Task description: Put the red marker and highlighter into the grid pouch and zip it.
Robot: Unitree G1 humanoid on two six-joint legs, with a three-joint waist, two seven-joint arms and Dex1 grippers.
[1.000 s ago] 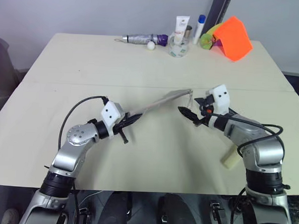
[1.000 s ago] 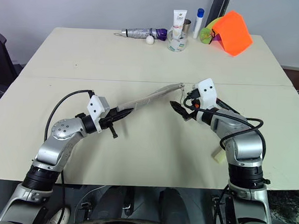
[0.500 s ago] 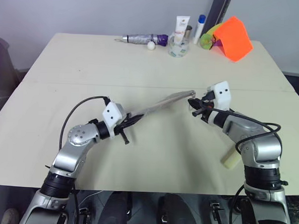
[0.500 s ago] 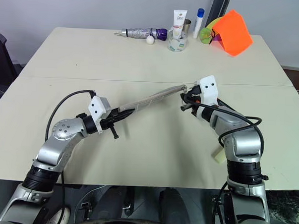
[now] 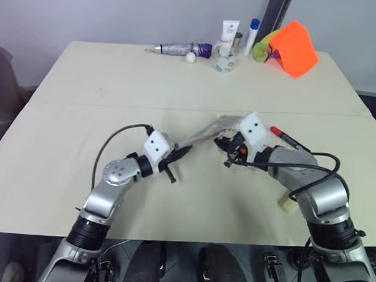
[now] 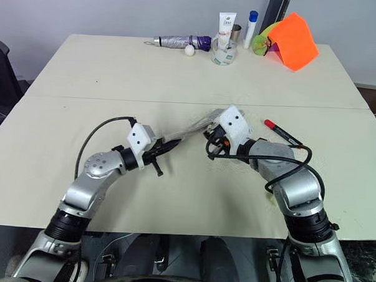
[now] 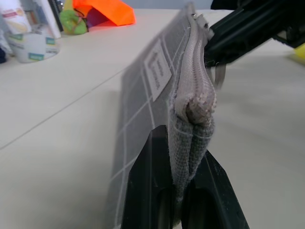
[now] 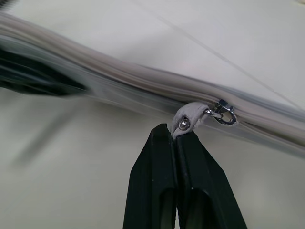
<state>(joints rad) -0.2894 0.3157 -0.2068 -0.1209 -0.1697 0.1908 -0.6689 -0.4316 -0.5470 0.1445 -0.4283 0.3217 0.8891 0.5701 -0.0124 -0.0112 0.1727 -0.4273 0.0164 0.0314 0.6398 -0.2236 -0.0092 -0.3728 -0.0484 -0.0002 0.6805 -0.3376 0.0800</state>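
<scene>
Vs a sec ago: right gripper (image 8: 176, 136), then gaping near the pouch's far end, is now pinching shut on the small grey zipper pull tab (image 8: 188, 120) and sitting further along toward the left gripper (image 7: 183, 191). That one is clamping the flat grey grid-lined fabric pouch (image 5: 204, 134) by its end, holding it edge-up over the table's (image 5: 115, 81) middle – white label unreadable. Slim red-capped dark marker (image 5: 290, 138) is now lying uncovered toward the right edge; pale-yellow chunky highlighter (image 5: 289, 204) is lying nearer the front-right corner. White tube (image 6: 226, 25) at the back edge – "Dove".
</scene>
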